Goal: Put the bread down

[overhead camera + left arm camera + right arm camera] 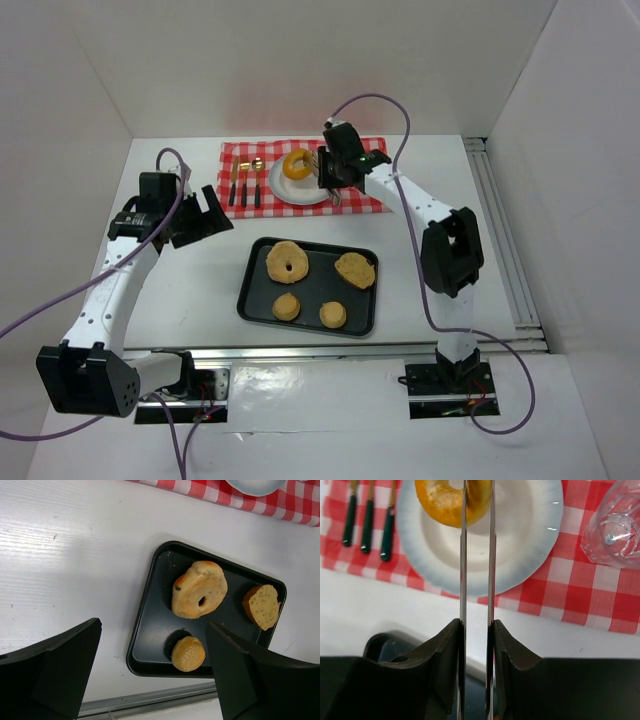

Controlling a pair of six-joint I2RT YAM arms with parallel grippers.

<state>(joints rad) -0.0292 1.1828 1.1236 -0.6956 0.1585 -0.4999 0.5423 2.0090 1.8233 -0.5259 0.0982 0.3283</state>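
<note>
An orange glazed ring doughnut (297, 164) is at the white plate (283, 192) on the checkered cloth. My right gripper (335, 175) is shut on metal tongs (463, 580), whose two blades straddle one side of the doughnut (452, 497) over the plate (520, 540). A black tray (258, 290) holds a pale larger ring (287, 262), an oval roll (355, 270) and two small round buns (287, 306) (333, 314). My left gripper (205, 215) is open and empty above the table left of the tray; in its view (152, 625) one bun (188, 653) lies between its fingers.
Dark-handled cutlery (245, 185) lies on the red checkered cloth (370, 200) left of the plate. A clear glass (617, 525) stands on the cloth right of the plate. White walls enclose the table on three sides. A metal rail runs along the right edge.
</note>
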